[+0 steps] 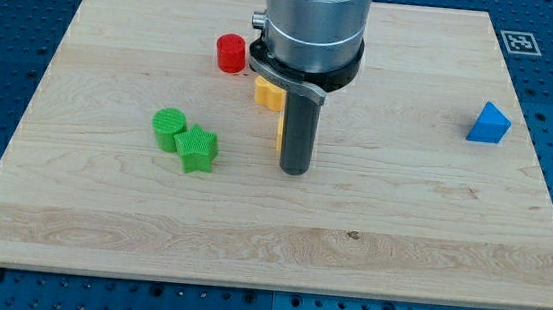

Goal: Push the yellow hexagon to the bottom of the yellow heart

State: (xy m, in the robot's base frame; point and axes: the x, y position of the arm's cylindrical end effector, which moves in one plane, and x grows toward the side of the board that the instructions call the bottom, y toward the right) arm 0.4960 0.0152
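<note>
Just beside my tip point(294, 171), on its left and touching or nearly touching the rod, a thin yellow sliver point(279, 132) shows; most of that block is hidden behind the rod, so I cannot tell whether it is the hexagon or the heart. Above the tip and slightly left, tucked under the arm's collar, sits a second yellow block point(267, 94), its outline also too covered to name. One of these two must be the yellow hexagon, the other the yellow heart, and they lie close together. Farther up and left of the tip stands a red cylinder point(230, 53). Well to the tip's left are a green cylinder point(169, 126) and a green star point(197, 150), touching each other. Well to the right, near the board's edge, rests a blue block point(488, 123). All stand on the wooden board point(400, 236).

There is no hand to open or close: the rod grips nothing and can only press sideways with its end on the board.

I judge the hexagon to be light, rigid and quick to slide on smooth wood. Its flat faces give good contact; a push centred on a face should keep it from spinning away, while an off-centre push would likely turn it.
</note>
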